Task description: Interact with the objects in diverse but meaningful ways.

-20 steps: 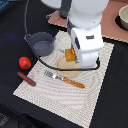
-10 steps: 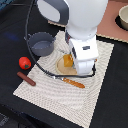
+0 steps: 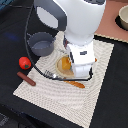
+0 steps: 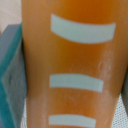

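Pot (image 3: 41, 45) interior bare | bread loaf (image 4: 70, 65) beneath end effector (image 3: 70, 70) | grip most likely holding

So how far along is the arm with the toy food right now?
Nothing looks finished. In hand: the gripper is down over the bread loaf, which fills the wrist view; most likely it grips. Left alone: tomato, sausage, pot.

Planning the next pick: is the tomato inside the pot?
No: the tomato lies on the dark table beside the mat, outside the pot.
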